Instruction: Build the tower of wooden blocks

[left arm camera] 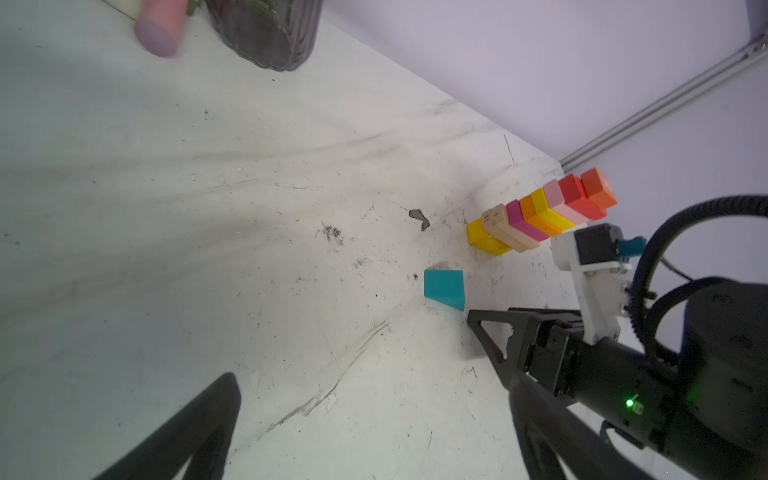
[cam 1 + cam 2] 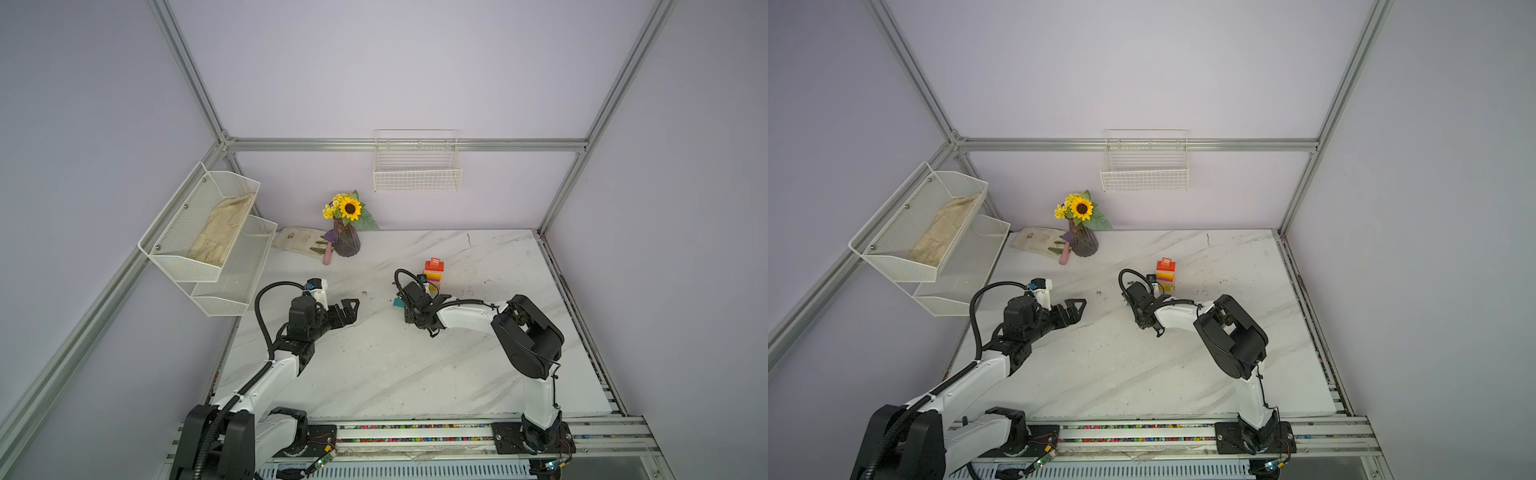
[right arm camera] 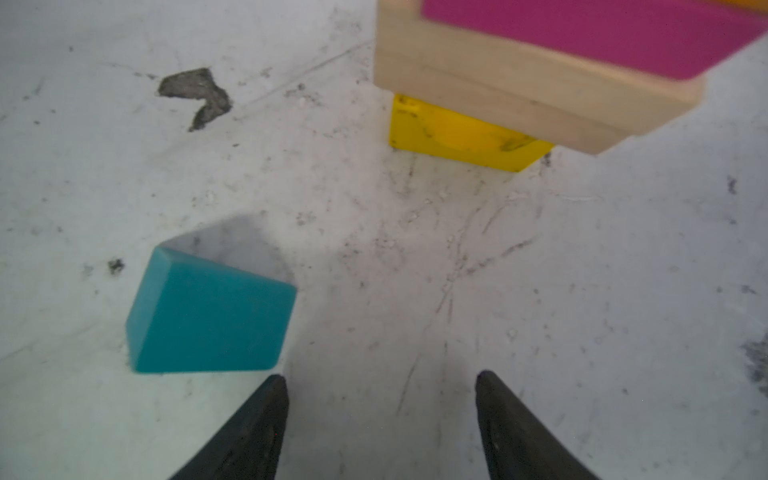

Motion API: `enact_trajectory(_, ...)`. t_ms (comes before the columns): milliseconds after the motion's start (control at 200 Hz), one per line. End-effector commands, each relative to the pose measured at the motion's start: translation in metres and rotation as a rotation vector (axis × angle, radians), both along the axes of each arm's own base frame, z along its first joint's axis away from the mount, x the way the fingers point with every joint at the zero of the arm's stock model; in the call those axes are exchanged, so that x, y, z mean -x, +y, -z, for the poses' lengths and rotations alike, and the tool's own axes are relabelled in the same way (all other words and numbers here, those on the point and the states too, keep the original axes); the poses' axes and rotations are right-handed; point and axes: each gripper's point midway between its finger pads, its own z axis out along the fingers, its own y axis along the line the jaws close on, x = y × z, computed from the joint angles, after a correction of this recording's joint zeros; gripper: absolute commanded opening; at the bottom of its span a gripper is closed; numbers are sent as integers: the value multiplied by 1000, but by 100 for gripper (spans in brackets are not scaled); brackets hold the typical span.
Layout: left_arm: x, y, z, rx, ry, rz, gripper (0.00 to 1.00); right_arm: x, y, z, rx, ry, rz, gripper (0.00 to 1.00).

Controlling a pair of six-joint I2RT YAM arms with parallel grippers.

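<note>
Tall tower of painted wooden blocks (image 2: 434, 274) stands far right, yellow base to orange R cube. One piece left: the teal wooden wedge (image 3: 208, 316) lies on the marble table (image 2: 374, 365), near-left of the tower. The right gripper (image 3: 380, 376) hovers just beside the wedge, jaws apart and empty. The left gripper (image 2: 352, 311) hangs wide and empty.
</note>
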Motion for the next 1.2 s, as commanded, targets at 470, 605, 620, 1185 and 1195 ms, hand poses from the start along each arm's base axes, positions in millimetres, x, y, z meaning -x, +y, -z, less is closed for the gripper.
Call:
enact_trajectory(470, -99, -142, 16, -165, -156, 525, 100, 23, -78, -83, -102, -131, 64, 84)
enact_trajectory(605, -100, -167, 28, -162, -136, 633, 100, 25, -85, -95, -122, -154, 67, 84)
enact_trajectory(620, -99, -170, 29, -160, -138, 646, 100, 25, -85, -95, -123, -155, 66, 84)
enact_trajectory(1185, -65, -206, 59, -225, -69, 860, 91, 27, -79, -95, -155, -142, 39, 83)
enact_trajectory(1195, -64, -206, 59, -229, -68, 859, 91, 27, -79, -95, -156, -142, 39, 83)
